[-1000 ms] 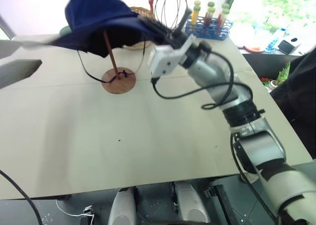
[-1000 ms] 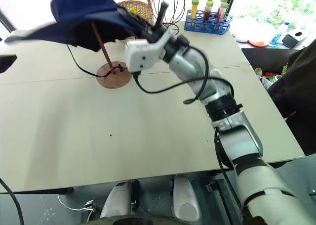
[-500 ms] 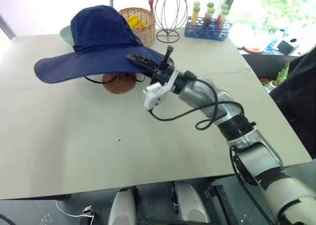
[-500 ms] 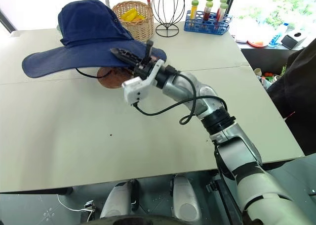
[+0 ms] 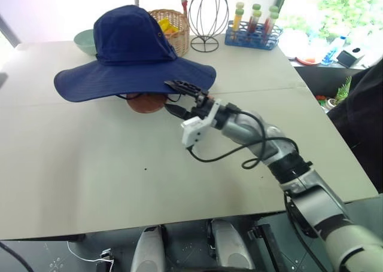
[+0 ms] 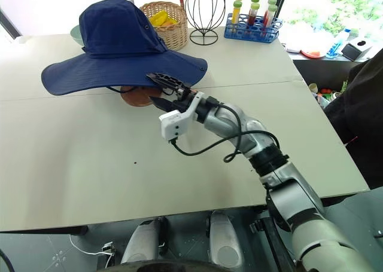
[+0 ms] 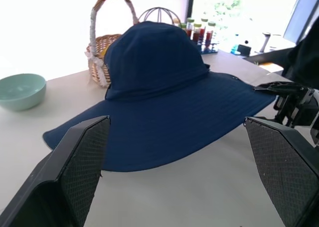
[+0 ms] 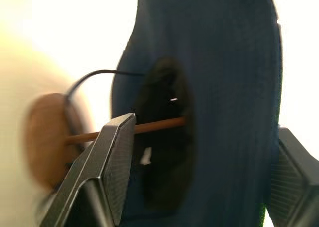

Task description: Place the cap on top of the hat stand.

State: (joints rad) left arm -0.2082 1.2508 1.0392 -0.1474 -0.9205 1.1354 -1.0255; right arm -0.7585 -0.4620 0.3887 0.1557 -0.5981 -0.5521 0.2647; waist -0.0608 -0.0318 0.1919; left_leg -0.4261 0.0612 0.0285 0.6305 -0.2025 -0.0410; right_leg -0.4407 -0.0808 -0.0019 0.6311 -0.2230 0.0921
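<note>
The navy cap [image 5: 133, 42] sits with its crown over the top of the hat stand, its wide brim drooping all round. Of the hat stand, the brown base [image 5: 143, 103] peeks out under the brim, and the rod [image 8: 149, 127] and base [image 8: 45, 137] appear in the right wrist view. My right gripper [image 5: 178, 98] is open at the brim's near right edge, one finger above it and one below, pinching nothing. My left gripper [image 7: 174, 122] is open off to the cap's left, with nothing between its fingers.
Behind the cap stand a wicker basket [image 5: 170, 27], a black wire egg-shaped frame [image 5: 206, 15], a blue rack of test tubes [image 5: 254, 30] and a green bowl [image 5: 85, 40]. A person's dark sleeve [image 5: 365, 104] is at the table's right side.
The cap has come down from above onto the stand and settled level. My right gripper sank with it and opened, letting go of the brim.
</note>
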